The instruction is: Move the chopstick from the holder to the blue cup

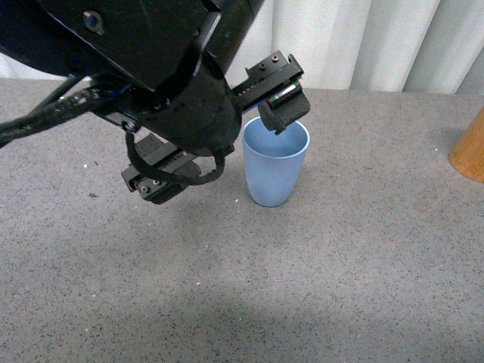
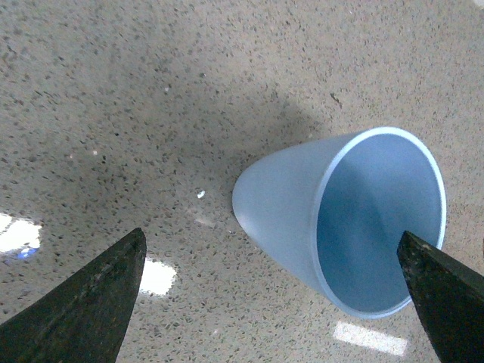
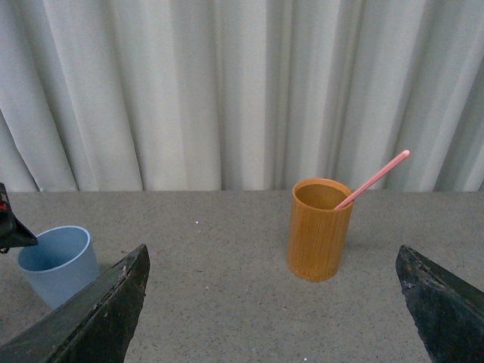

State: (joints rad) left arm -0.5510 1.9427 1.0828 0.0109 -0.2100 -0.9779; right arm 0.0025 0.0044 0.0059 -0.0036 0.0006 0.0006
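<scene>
1. Left gripper [image 1: 223, 161] open, empty, at the cup [image 1: 275, 162]; right gripper [image 3: 271, 251] open, empty, facing the holder [image 3: 319, 231].
2. Chopstick [image 3: 374, 180] leans in holder.
3. Risk: left finger nudging the cup over.

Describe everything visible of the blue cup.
The cup is pale blue, smooth and plastic-looking, tapering to a narrower base, with a lighter rim. It stands upright and empty on the speckled grey table. One of the left gripper's fingers hangs just above its rim; whether they touch cannot be told.
</scene>
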